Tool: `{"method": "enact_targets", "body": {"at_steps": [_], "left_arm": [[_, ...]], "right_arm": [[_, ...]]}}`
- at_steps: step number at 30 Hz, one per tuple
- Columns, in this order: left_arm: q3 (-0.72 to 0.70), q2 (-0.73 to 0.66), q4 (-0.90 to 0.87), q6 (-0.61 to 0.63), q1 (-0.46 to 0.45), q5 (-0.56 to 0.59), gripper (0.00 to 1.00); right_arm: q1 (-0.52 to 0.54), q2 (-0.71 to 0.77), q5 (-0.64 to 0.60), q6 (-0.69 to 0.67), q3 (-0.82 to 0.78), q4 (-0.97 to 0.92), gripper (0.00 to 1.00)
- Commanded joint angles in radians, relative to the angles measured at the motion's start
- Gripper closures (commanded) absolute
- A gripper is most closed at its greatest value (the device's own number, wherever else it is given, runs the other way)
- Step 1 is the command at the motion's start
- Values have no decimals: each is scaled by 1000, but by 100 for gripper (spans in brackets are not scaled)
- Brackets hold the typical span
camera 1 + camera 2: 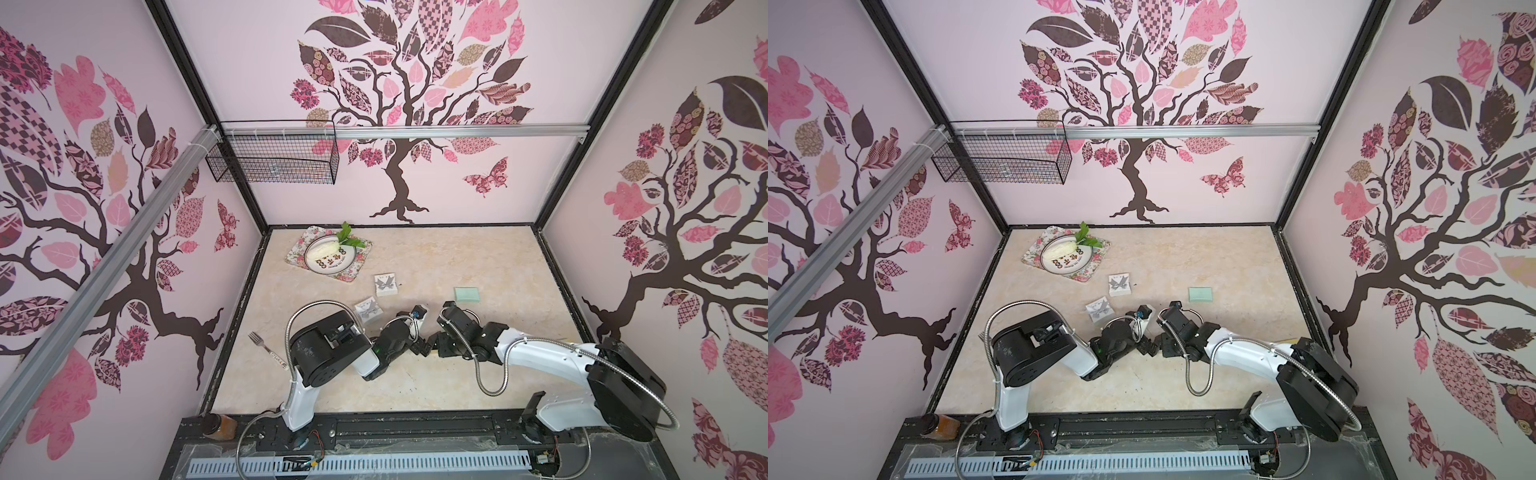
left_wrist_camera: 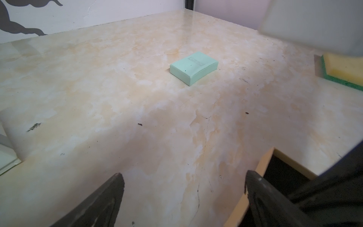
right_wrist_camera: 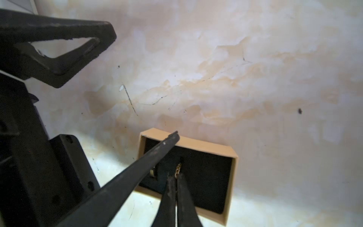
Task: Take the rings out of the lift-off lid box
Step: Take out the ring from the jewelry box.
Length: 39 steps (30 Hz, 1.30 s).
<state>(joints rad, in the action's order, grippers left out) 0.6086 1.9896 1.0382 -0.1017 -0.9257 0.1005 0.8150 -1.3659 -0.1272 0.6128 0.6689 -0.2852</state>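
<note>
Lifting could drop the small ring (image 3: 178, 168) back into the foam (image 3: 208, 176), or drag the box (image 3: 234, 157) along if it snagged. My right tool (image 3: 174, 177) reached down into the box, shut, the ring at its tips; a true pinch I couldn't confirm. My left tool (image 2: 184, 176) gaped wide beside it.

Left gripper (image 1: 1147, 348) beside right gripper (image 1: 1163, 345), mint box (image 1: 1200, 295) beyond

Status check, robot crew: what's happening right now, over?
Left claw open, one finger over the box. Right claw shut inside it, tips at a ring. Grip unconfirmed.
</note>
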Motion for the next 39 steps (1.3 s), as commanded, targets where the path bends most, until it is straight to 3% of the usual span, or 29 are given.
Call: {"method": "enact_targets", "body": {"at_steps": [1, 9, 24, 39], "left_arm": [[6, 27, -35, 24, -2, 7, 2], [5, 22, -35, 25, -2, 10, 2], [-37, -149, -95, 34, -2, -25, 2], [-67, -256, -348, 18, -2, -43, 2]], "right_arm": [[4, 43, -26, 39, 14, -29, 100], [3, 41, -24, 39, 5, -21, 100], [4, -33, 0, 48, -32, 61, 100], [4, -26, 30, 48, -58, 133, 100]]}}
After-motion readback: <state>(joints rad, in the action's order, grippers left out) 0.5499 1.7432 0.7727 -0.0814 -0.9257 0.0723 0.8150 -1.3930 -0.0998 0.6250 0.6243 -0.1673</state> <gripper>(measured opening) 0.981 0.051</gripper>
